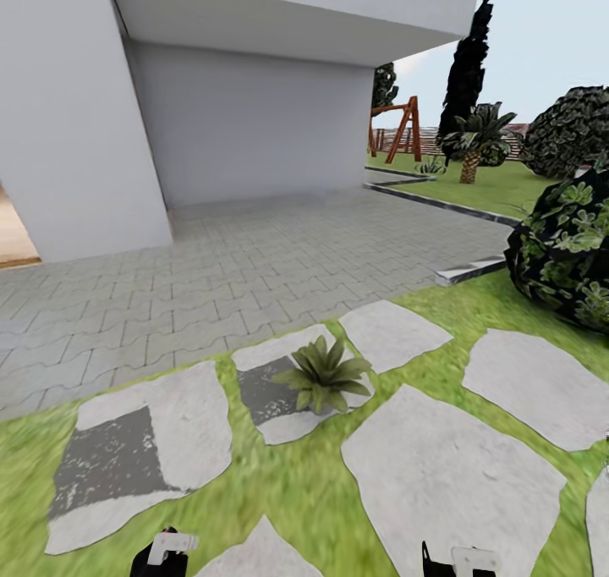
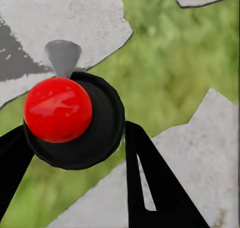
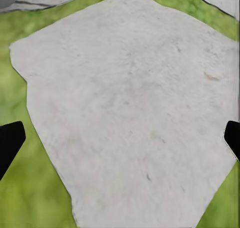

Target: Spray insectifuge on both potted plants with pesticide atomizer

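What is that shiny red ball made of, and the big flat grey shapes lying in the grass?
The red ball looks like glossy plastic: smooth, with bright white glints on top. It sits in a black cup that seems dull plastic or rubber, though the render leaves that open. The stepping stones look like rough, matte stone: pale grey, speckled, with uneven edges. The grass around them looks like flat, blurry lawn.

Between your left gripper point(image 2: 75, 153) fingers sits a glossy red ball point(image 2: 57, 109), smooth with bright highlights, on a matt black rounded body point(image 2: 97, 133) with a dull grey cone point(image 2: 63, 56). Beneath your right gripper point(image 3: 120, 143) lies a pale stepping stone point(image 3: 130, 102), rough and chalky, edged by soft grass point(image 3: 20, 198). Ahead of both tools, the potted plant point(image 1: 323, 376) has matt green leaves; beyond it the paving point(image 1: 254, 281) looks like dull grey interlocking block, and the wall point(image 1: 245, 120) like smooth plaster.
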You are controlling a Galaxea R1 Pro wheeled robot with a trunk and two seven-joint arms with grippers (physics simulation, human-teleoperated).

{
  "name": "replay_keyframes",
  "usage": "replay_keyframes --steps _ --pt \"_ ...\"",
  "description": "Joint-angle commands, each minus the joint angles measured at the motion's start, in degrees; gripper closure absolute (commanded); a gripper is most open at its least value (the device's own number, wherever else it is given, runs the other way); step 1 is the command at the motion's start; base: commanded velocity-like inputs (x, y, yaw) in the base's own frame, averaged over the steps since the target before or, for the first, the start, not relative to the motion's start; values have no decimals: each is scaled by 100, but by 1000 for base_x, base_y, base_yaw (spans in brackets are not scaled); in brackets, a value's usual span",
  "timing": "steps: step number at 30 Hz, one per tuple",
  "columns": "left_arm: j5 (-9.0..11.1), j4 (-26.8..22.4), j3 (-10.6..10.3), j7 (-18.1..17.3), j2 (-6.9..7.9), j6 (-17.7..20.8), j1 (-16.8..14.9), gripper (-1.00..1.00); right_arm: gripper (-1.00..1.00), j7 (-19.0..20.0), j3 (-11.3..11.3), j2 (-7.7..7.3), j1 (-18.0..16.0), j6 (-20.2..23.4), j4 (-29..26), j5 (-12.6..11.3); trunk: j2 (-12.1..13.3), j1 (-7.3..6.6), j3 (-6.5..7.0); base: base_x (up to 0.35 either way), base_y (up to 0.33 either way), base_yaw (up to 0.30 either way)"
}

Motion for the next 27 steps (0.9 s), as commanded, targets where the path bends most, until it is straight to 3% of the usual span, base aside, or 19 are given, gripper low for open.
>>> replay_keyframes --steps 1,15,20,22,23,24,27 --pt "-44 2 25 -11 1 -18 -2 100 -100 -22 -21 3 -5 -14 7 62 -2 2 -5 336 0 -261" --pt "-44 2 25 -14 18 -21 -2 100 -100 -24 -22 2 -5 -14 7 59 -2 2 -5 336 0 -257" --pt "-85 -55 -12 -54 19 -8 -5 100 -100 0 18 -5 -5 -6 -28 94 -2 2 -5 156 0 -65" --pt "-171 -82 -68 -88 37 2 -15 100 -100 7 308 -7 -5 0 -46 292 -2 2 -5 19 0 -6" --pt "-437 -90 -271 -456 75 18 -64 100 -100 17 778 -38 -2 6 -91 693 -2 2 -5 5 0 -2" --pt "-501 -91 -310 -581 87 23 -73 100 -100 19 852 -42 -1 7 -106 774 -2 2 -5 4 0 -1" --pt "-838 -94 -434 -1424 225 56 -107 100 -100 116 1104 -54 -7 22 -243 1255 -2 2 -5 2 0 -1"
